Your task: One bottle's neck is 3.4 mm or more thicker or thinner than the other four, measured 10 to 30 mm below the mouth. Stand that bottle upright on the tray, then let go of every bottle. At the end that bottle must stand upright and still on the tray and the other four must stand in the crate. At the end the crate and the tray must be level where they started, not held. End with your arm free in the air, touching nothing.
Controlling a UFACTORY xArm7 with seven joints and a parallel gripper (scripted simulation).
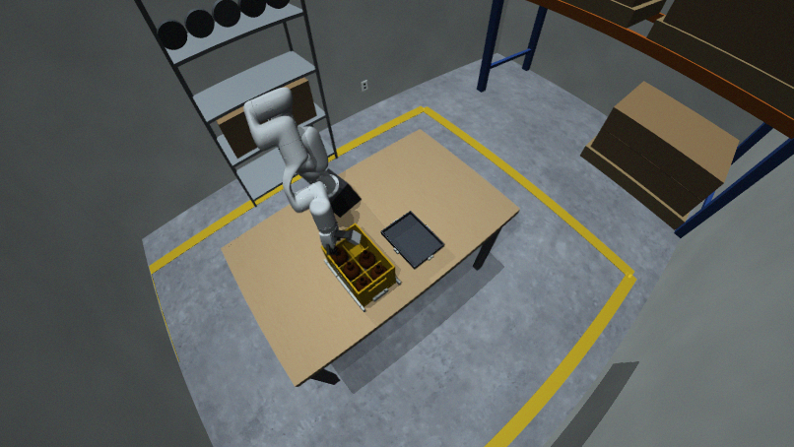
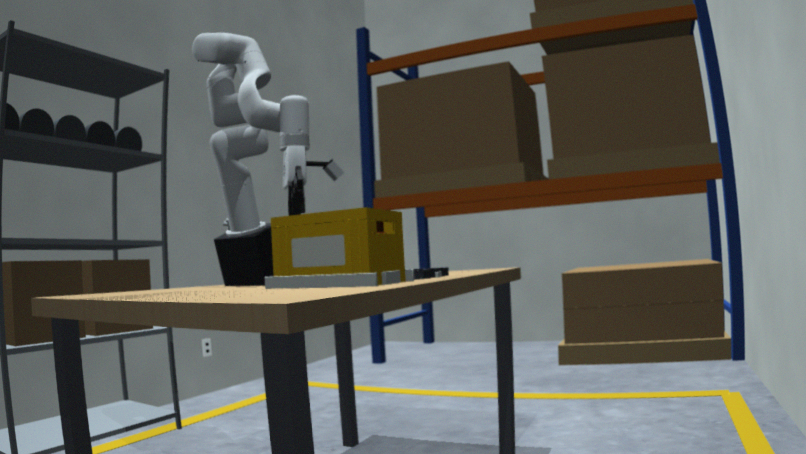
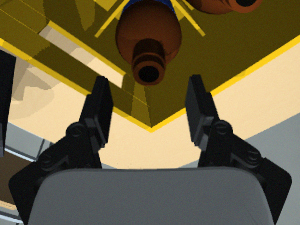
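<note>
While the gripper [image 1: 332,250] [image 2: 296,212] [image 3: 148,89] pointed down at the crate's corner, its fingers stood apart, unclamped.
Left to right in the top view, the near-corner bottle [image 1: 339,257] [image 3: 148,31] stood below the gripper, inside the yellow crate [image 1: 382,289] [image 2: 318,225] [image 3: 240,54]; four other brown bottles occupied separate compartments. The crate rested upright on the table [image 1: 278,283] [image 2: 169,313]. Rightmost, the dark tray [image 1: 412,239] [image 2: 431,272] lay flat, apart from the crate, bearing no bottle.

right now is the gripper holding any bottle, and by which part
nothing is held; the black two-fingered gripper is open, its fingers apart near a brown bottle's neck
</note>
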